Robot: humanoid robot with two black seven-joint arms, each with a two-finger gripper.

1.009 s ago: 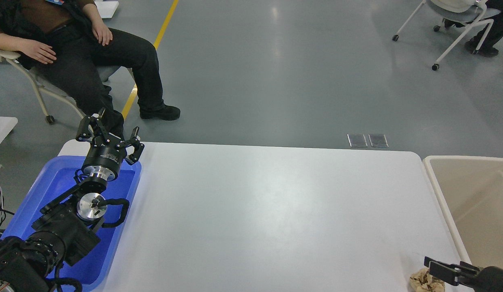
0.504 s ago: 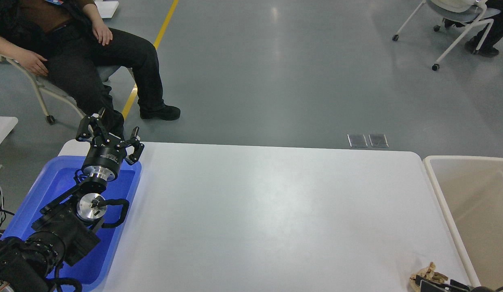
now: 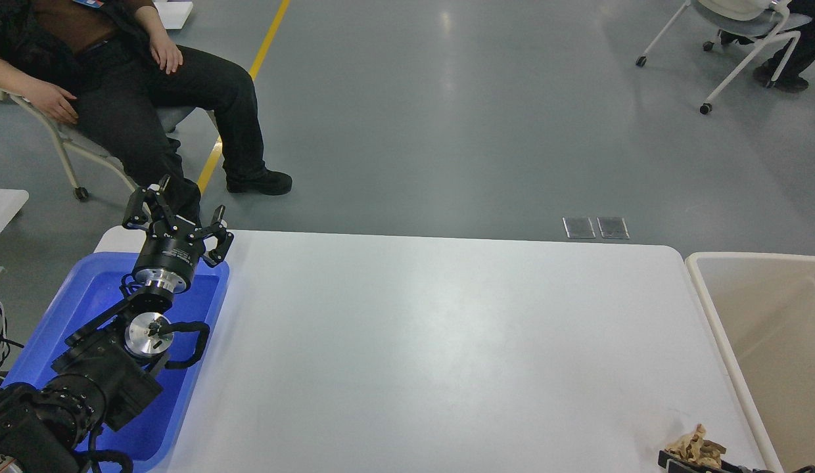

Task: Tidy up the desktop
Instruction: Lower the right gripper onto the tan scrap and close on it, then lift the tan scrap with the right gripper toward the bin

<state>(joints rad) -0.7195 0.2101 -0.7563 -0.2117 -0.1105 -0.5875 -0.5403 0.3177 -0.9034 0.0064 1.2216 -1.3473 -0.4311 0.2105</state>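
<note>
The right gripper [image 3: 693,460] has slid back to the bottom edge, and whether it's clamped on the crumpled brown paper [image 3: 693,447] I cannot tell, since its fingers are mostly out of view. That paper still sits at the near right corner of the desktop [image 3: 434,341], just beside the beige bin [image 3: 710,309], so a drop there looks next. The left gripper [image 3: 177,220] hasn't budged, fingers spread over the blue tray [image 3: 66,315].

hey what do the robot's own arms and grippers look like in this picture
The left arm is black with chunky housings, two shiny silver round joint caps, and a looped black cable beside the wrist. Its left gripper has black, linked metal fingers with small pale screws. Of the right gripper, only a flat black sliver shows at the bottom edge.
</note>
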